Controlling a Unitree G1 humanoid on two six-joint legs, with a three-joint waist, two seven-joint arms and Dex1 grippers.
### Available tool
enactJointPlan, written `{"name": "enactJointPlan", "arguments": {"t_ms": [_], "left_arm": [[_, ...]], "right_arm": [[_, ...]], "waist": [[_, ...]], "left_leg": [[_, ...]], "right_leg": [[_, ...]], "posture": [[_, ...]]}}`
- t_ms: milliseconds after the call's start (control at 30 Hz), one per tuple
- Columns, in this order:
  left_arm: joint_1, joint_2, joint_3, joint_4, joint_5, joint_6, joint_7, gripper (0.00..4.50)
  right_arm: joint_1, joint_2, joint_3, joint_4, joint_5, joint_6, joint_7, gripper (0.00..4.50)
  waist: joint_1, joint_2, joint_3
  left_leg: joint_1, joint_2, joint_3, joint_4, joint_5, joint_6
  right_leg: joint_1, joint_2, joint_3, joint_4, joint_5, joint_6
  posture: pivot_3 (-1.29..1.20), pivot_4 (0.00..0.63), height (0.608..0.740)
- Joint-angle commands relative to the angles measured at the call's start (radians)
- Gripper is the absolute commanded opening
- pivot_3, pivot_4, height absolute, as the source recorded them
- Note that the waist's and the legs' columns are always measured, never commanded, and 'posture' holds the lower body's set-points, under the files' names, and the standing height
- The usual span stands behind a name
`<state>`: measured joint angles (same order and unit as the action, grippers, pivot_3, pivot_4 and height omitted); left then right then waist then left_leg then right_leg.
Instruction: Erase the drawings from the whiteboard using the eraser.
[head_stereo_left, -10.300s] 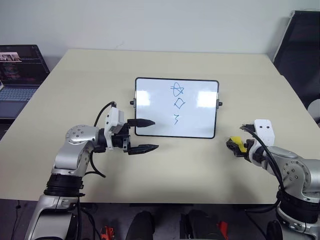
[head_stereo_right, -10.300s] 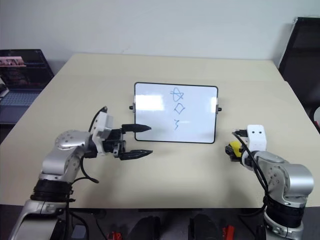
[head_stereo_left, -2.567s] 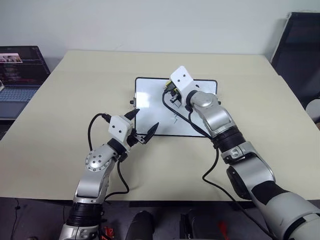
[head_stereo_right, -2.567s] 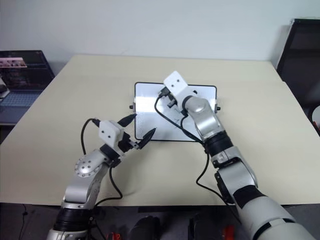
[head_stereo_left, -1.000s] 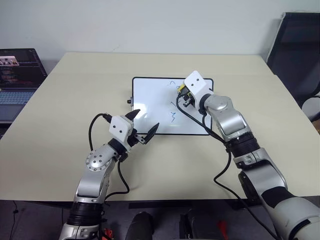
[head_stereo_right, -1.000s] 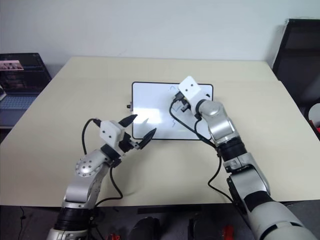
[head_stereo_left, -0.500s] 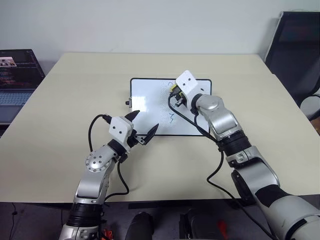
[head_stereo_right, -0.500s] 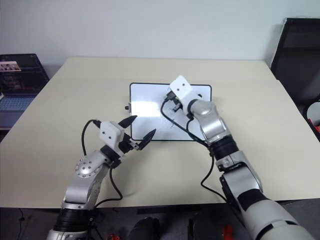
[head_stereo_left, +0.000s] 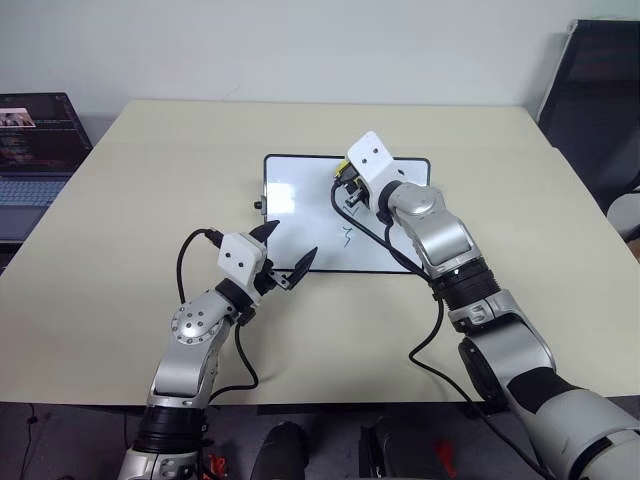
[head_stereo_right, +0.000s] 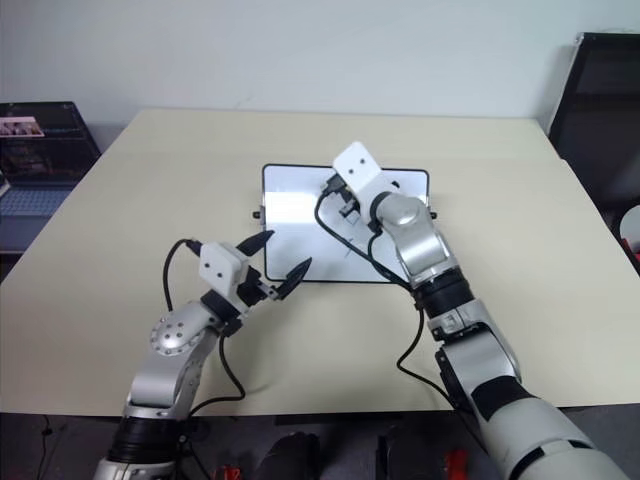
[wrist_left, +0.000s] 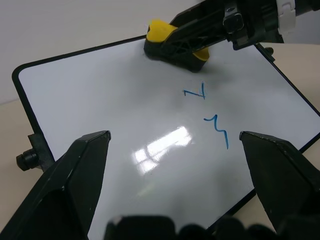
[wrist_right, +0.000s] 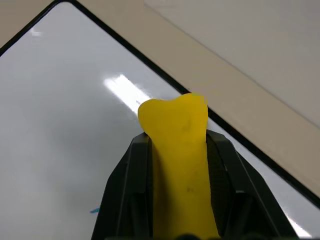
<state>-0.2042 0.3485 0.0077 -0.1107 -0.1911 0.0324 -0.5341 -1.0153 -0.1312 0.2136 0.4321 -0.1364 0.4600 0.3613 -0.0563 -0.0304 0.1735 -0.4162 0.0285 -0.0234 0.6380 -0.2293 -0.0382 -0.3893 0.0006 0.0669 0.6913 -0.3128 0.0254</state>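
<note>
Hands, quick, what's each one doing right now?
Left hand: open, empty, at the white board's near edge.
Right hand: closed on the yellow block eraser with black base, on the board.

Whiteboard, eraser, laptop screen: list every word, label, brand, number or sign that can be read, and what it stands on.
None can be read.
whiteboard: blue marker scribbles remaining, shapes, not letters or numbers.
eraser, held by the right gripper: no print shows.
laptop: its lit screen is too small to read.
left gripper: no marking shows.
</note>
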Motion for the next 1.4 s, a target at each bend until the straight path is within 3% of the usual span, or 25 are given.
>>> {"name": "enactJointPlan", "arguments": {"t_ms": [33,567,1400], "left_arm": [[-0.026,-0.002,0.002,-0.011,0.000,-0.027,-0.001,4.50],[-0.011,0.002,0.010,-0.023,0.002,-0.031,0.006,4.50],[-0.026,-0.021,-0.005,0.019,0.004,-0.058,-0.005,4.50]], "right_arm": [[-0.022,-0.004,-0.017,-0.025,-0.003,-0.019,-0.014,1.09],[-0.059,-0.032,0.042,0.081,-0.031,-0.044,0.074,1.09],[0.089,-0.181,0.034,-0.094,-0.054,0.100,0.136,1.09]], "waist": [[0.000,0.000,0.000],[-0.001,0.000,0.000],[0.028,-0.001,-0.001]], "left_leg": [[0.000,0.000,0.000,-0.001,0.000,0.000],[0.001,0.000,0.000,-0.005,0.000,0.000],[0.001,-0.002,-0.002,0.002,0.000,0.000]], "right_leg": [[0.000,0.000,0.000,-0.001,0.000,0.000],[0.000,-0.001,0.000,-0.003,0.000,0.000],[0.004,-0.002,-0.003,0.000,0.000,0.000]], "posture": [[0.00,0.150,0.740],[0.00,0.150,0.740],[0.00,0.150,0.740]]}}
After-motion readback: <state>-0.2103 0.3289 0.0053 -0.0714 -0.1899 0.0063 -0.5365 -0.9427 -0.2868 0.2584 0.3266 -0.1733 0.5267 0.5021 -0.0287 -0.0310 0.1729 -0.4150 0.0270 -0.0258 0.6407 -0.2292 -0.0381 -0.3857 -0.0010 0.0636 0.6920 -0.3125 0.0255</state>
